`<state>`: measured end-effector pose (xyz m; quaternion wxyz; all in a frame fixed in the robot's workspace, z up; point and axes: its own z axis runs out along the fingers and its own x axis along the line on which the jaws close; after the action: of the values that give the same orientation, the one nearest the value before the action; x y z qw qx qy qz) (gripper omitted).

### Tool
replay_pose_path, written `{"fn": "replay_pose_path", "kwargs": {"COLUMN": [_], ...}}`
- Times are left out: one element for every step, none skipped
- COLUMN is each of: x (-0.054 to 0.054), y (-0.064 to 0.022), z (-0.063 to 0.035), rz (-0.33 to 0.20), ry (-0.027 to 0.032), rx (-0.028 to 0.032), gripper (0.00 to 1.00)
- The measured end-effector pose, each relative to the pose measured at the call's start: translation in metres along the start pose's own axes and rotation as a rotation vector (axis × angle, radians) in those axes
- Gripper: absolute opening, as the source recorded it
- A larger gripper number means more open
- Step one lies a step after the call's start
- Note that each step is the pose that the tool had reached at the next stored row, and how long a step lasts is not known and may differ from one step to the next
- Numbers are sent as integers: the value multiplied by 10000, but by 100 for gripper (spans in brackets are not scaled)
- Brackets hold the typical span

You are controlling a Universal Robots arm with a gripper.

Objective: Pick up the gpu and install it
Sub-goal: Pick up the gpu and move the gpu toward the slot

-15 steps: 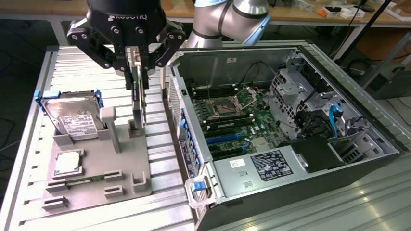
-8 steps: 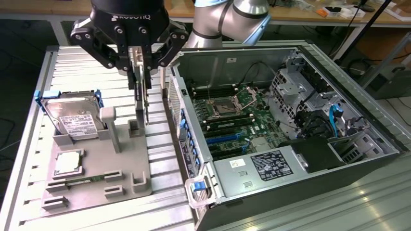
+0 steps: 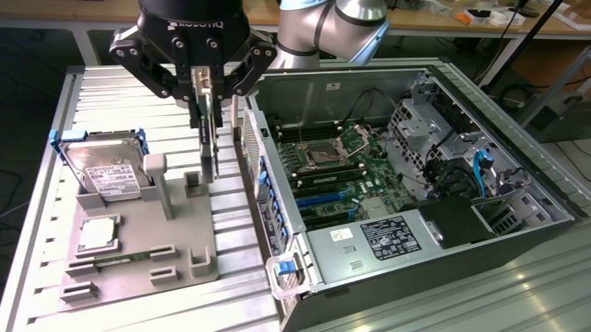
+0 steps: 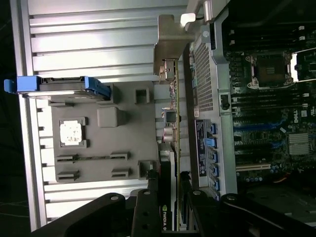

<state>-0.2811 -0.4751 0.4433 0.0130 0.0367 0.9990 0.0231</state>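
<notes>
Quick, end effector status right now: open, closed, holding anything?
End effector: closed on the gpu, card held upright on its edge over the gap between the grey parts tray and the computer case.

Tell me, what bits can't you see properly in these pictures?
The gpu: exterior view, seen edge-on, gripper covers its top.
The hard drive label: exterior view, writing too small.
The computer case: exterior view, near corner cut off by the edge.
The gpu's end: wrist view, hidden behind the gripper.

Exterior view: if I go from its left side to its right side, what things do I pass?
hard drive → gpu → motherboard → blue cable
</notes>
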Motion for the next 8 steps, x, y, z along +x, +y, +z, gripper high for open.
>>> {"fn": "replay_pose_path", "kwargs": {"x": [-10, -18, -27, -35, -42, -48, -55, -61], "y": [1, 1, 2, 3, 4, 4, 5, 5], "z": [1, 0, 1, 1, 1, 1, 1, 2], "rz": [0, 0, 0, 0, 0, 0, 0, 0], "ry": [-1, 0, 0, 0, 0, 0, 0, -1], "rx": [0, 1, 0, 0, 0, 0, 1, 0], "gripper": [27, 27, 27, 27, 27, 27, 27, 27]}}
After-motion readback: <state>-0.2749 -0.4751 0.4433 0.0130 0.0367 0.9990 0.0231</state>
